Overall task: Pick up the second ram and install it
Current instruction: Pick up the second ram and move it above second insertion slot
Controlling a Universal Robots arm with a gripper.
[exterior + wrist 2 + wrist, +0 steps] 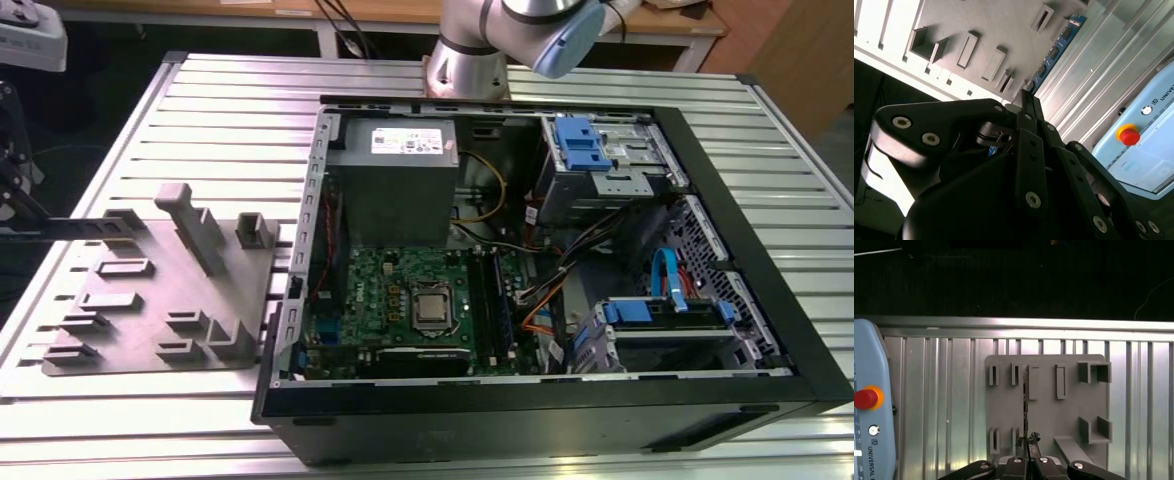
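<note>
- The gripper (1027, 442): fingers closed tight on one end of the second ram (1056, 47).
- The second ram: blue-green board reaching out from the fingertips over the grey fixture plate (1004, 410), seen edge-on in the first wrist view. Contact with the plate cannot be told.
- The fixture plate: on the slatted metal table (929, 390), at the exterior view's left of the open computer case (534, 425).
- The motherboard (387, 295): inside the case, well apart from the ram.
- A pendant (869, 440) with a red button: on the table, near the plate.

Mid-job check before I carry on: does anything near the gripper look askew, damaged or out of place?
Nothing stands out. In the second wrist view the second ram sits straight in the gripper, beside the grey fixture plate; no damage shows.
</note>
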